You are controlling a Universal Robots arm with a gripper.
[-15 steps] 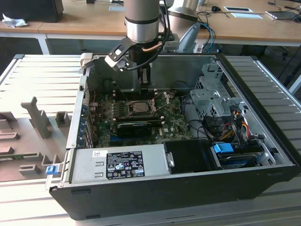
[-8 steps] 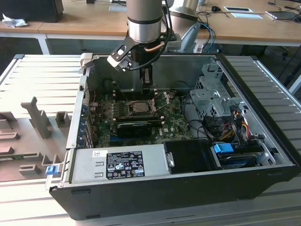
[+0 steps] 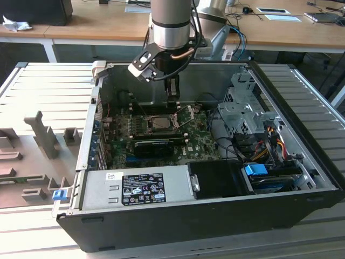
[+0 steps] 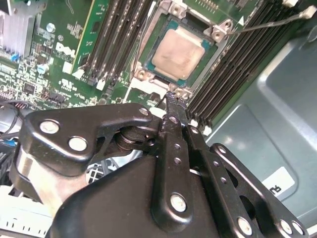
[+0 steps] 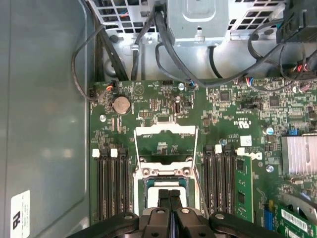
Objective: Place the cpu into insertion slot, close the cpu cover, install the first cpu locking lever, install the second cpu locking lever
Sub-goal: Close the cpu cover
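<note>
Gripper [image 5: 169,201] hangs right over the socket [image 3: 148,121], its 2 fingers pressed together, nothing pinched between them. The chip [image 4: 178,54] sits in that socket, middle of the exterior view, and the cover [image 5: 166,144] lies flipped open beside it. The risk: tips this close could nudge the chip askew or snag the thin lever [image 4: 277,22], bending pins. Writing: a white sticker [image 3: 143,189] on the grey power supply [image 3: 99,189], lower centre of the exterior view, print left unread.
</note>
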